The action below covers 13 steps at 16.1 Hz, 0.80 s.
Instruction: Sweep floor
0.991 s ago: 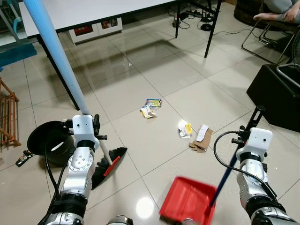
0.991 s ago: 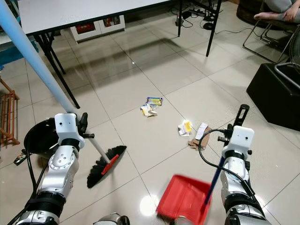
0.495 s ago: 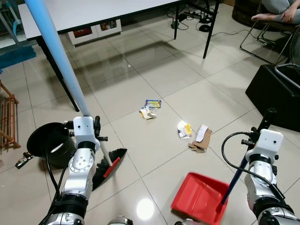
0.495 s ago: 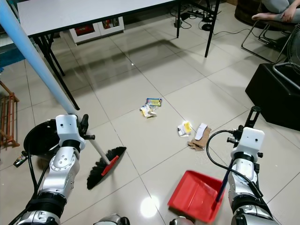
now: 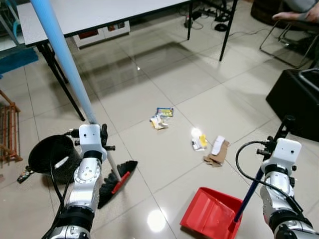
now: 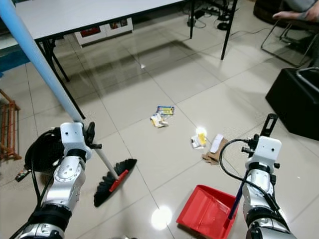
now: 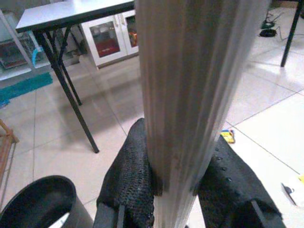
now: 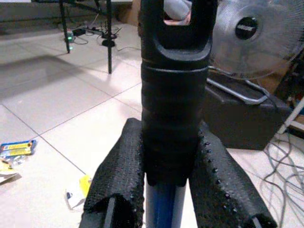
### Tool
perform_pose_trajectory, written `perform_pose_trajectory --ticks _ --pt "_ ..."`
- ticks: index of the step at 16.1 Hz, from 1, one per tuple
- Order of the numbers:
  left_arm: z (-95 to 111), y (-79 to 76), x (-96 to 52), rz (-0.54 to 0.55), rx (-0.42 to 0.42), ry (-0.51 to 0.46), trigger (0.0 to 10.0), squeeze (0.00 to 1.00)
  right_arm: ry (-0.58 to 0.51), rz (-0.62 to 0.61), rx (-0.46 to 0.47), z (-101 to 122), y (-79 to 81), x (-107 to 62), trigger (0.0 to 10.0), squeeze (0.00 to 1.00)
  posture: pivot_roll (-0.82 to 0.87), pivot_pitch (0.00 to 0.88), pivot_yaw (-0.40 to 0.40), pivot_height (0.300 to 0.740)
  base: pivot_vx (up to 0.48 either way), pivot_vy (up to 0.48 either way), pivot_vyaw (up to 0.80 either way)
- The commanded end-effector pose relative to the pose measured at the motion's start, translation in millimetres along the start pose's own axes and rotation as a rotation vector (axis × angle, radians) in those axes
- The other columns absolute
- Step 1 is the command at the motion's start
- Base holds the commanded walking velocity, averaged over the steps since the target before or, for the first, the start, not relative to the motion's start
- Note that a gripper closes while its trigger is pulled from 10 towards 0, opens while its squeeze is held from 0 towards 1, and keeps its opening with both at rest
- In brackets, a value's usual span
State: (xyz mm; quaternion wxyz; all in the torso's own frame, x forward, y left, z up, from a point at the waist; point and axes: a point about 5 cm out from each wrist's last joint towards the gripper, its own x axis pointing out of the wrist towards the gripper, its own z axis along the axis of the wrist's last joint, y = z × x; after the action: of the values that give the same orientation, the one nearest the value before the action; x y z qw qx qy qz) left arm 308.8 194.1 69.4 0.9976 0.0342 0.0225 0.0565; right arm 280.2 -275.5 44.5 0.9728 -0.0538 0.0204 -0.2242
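Left fingers (image 7: 133, 185) clamp broom (image 5: 115, 178) pole; right fingers (image 8: 118, 185) clamp dustpan (image 5: 212, 214) handle. Risk: litter (image 5: 212, 149) apart from dustpan; careless stroke scatters it.

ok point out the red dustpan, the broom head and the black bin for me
red dustpan (image 5: 209, 215), left eye view, on its red tray
broom head (image 6: 110, 183), right eye view, on the black bristles
black bin (image 5: 47, 155), left eye view, on its dark rim
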Motion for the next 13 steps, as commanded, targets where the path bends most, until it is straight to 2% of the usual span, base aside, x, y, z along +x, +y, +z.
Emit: perform_pose_trajectory --ticks 1,3,6,7,13 --pt "-7 1.8 -1.5 0.004 0.007 0.039 10.0 0.0 -0.021 0.008 -0.001 4 0.5 1.5 10.0 0.0 -0.02 0.071 0.048 0.74 0.48 0.0 0.0" --pt "-7 1.6 -1.3 0.005 0.007 0.038 10.0 0.0 -0.014 0.034 -0.022 3 4.7 1.8 10.0 0.0 -0.02 0.065 0.045 0.74 0.48 0.0 0.0" --pt "-6 2.1 -1.2 0.007 0.006 0.033 10.0 0.0 -0.002 0.071 -0.038 2 12.5 1.6 10.0 0.0 -0.02 0.047 0.041 0.74 0.48 0.0 0.8" --pt "-6 2.7 -0.9 0.008 0.005 0.03 10.0 0.0 -0.001 0.058 0.0 4 13.0 2.8 10.0 0.0 -0.02 0.041 0.043 0.74 0.48 0.0 0.0" --pt "-6 1.5 -0.7 0.0 0.008 0.026 10.0 0.0 0.005 0.049 0.016 5 11.2 4.5 10.0 0.0 -0.02 0.03 0.045 0.74 0.48 0.0 0.0"
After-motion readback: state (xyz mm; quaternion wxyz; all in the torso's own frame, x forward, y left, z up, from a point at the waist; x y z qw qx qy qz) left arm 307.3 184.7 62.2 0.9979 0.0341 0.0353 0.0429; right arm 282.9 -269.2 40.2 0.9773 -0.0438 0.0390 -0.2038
